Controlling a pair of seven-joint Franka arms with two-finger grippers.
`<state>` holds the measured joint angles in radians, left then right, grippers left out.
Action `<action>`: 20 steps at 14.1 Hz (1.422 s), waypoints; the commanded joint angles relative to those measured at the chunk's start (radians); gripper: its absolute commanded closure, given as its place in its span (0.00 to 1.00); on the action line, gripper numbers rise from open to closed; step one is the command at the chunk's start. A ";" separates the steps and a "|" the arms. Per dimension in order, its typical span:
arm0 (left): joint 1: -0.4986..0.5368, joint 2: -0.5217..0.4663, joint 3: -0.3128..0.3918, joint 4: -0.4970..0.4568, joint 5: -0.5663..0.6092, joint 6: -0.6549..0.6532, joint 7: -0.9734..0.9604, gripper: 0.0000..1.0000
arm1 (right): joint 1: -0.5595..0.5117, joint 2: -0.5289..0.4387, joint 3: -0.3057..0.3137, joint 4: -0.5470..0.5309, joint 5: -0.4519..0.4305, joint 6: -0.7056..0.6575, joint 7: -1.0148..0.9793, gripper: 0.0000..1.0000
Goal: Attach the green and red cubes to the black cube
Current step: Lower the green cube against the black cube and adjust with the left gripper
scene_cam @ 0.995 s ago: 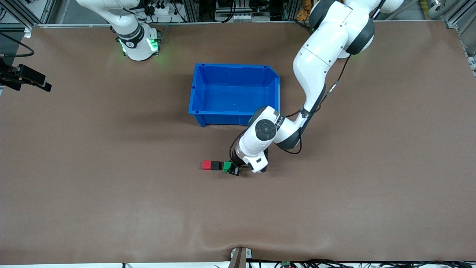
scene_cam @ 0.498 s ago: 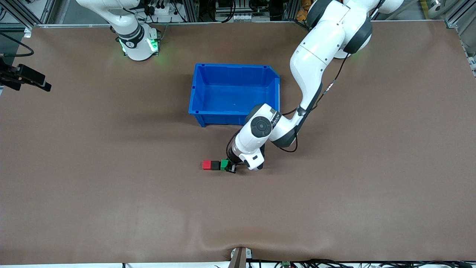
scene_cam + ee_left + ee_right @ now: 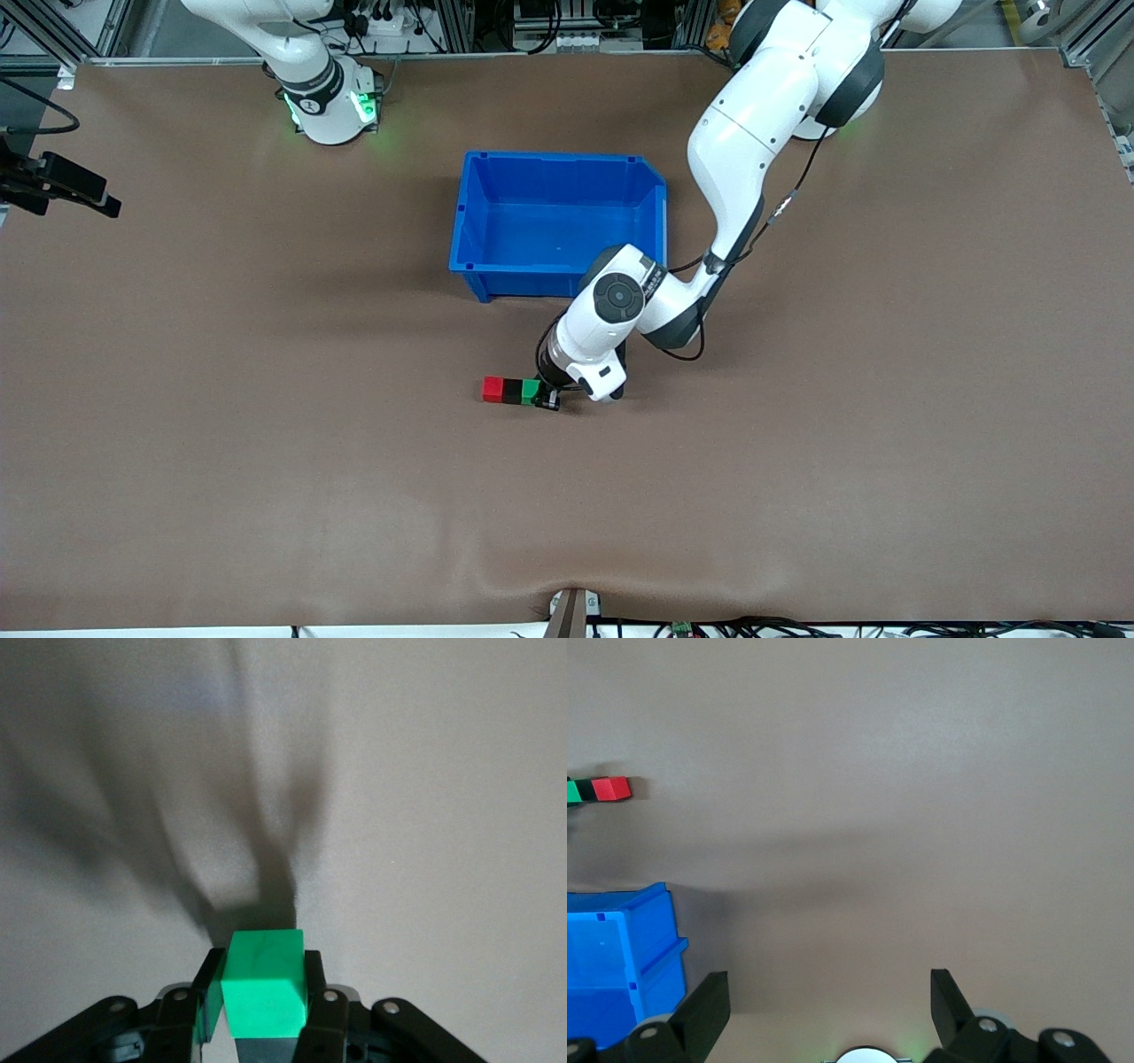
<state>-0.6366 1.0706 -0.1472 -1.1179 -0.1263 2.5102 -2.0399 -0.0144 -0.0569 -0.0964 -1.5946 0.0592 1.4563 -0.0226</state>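
Observation:
The red cube [image 3: 493, 389], the black cube [image 3: 511, 391] and the green cube [image 3: 530, 392] lie in one row on the brown table, nearer to the front camera than the blue bin. The red cube touches the black cube. The green cube sits against the black cube's end toward the left arm. My left gripper [image 3: 542, 398] is low at the table and shut on the green cube [image 3: 263, 983]; its fingers [image 3: 209, 979] press on two sides of it. My right gripper [image 3: 827, 979] is open and empty, waiting high over the table's side edge. The row also shows in the right wrist view [image 3: 598, 789].
An empty blue bin [image 3: 556, 167] stands at mid-table, farther from the front camera than the cubes; it also shows in the right wrist view [image 3: 620, 957]. My right gripper [image 3: 66, 184] juts in at the right arm's end of the table.
My left gripper has slid the green cube along the table toward the black cube, closing the small gap. The red and black cubes have stayed put. The right arm has not moved.

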 commanded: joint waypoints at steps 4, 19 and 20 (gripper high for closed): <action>0.021 -0.049 0.018 0.024 -0.024 -0.158 -0.028 1.00 | -0.002 0.003 0.006 0.018 -0.004 -0.014 0.016 0.00; 0.046 -0.049 0.021 0.018 -0.019 -0.231 0.010 1.00 | -0.001 0.003 0.006 0.021 -0.002 -0.016 0.016 0.00; 0.046 -0.047 0.021 0.015 -0.021 -0.231 0.030 1.00 | -0.002 0.003 0.006 0.021 -0.002 -0.014 0.016 0.00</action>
<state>-0.5923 1.0319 -0.1296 -1.0941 -0.1264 2.2919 -2.0412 -0.0144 -0.0568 -0.0961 -1.5922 0.0592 1.4562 -0.0226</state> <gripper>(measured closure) 0.604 0.000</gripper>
